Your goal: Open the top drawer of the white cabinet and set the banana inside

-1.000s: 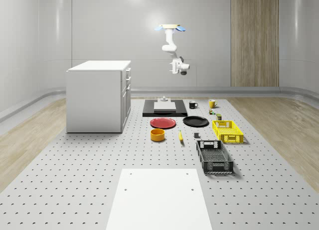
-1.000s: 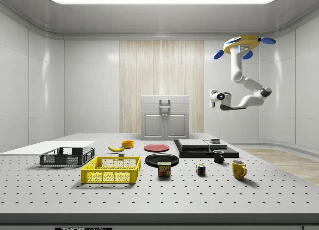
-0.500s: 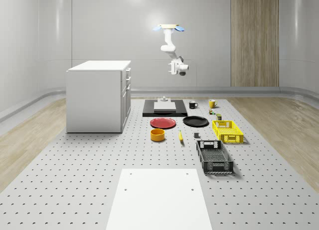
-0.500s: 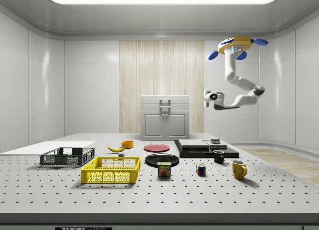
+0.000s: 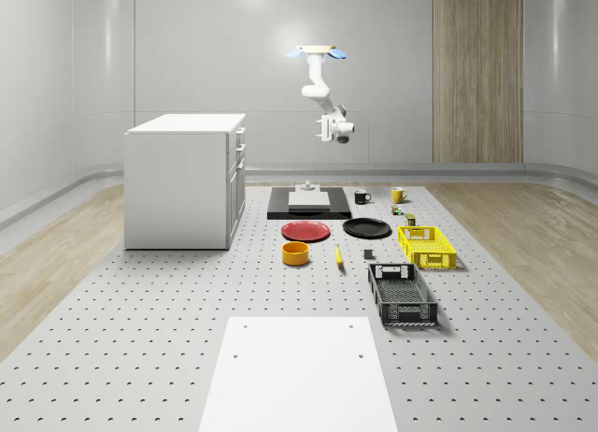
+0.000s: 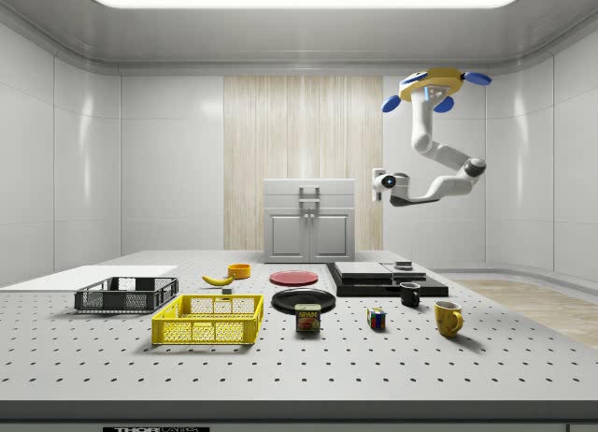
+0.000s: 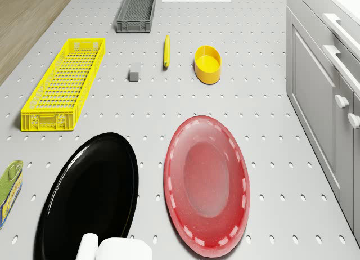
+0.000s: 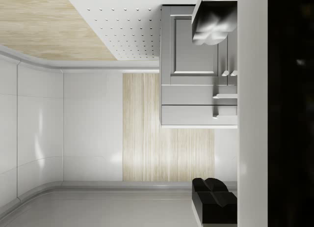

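The drone (image 5: 318, 50) hovers high over the tabletop's (image 5: 168, 338) far end, its empty tool (image 6: 380, 182) open, facing the white cabinet (image 5: 182, 184). Top drawer (image 6: 309, 191) shut; reaching its handle comes next. Banana (image 5: 338, 256) lies at the orange bowl's (image 5: 296, 253) three o'clock.

Yellow banana (image 7: 166, 50), white cabinet (image 5: 182, 181), red plate (image 7: 206, 183), black plate (image 7: 90, 198), yellow lattice crate (image 7: 64, 82).
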You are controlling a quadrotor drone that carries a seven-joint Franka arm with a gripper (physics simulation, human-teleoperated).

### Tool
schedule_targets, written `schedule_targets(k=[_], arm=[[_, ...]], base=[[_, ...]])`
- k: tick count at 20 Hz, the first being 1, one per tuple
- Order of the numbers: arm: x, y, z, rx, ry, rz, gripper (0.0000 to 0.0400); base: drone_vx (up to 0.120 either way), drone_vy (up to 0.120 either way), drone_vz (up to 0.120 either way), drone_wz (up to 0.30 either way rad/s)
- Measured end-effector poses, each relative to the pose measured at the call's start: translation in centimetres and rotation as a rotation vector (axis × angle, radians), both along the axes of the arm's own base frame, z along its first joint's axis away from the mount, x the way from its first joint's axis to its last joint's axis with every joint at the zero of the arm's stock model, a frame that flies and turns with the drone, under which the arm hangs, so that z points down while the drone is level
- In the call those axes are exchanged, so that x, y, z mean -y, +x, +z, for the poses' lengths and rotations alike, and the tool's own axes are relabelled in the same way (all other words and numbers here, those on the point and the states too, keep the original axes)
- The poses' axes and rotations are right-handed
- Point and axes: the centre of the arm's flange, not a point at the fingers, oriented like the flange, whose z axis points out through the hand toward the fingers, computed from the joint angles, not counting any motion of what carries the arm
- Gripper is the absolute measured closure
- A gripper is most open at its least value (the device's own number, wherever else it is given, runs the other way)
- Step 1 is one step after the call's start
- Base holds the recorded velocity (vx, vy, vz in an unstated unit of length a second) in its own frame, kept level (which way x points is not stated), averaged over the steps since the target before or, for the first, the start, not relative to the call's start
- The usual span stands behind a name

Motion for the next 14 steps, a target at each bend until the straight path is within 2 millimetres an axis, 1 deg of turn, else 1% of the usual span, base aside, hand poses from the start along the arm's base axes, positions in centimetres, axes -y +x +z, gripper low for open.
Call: schedule_targets(k=[14], arm=[[0.0,0.0,0.0,0.0,0.0,0.0,0.0]], base=[[0.12,0.0,0.0,0.0]])
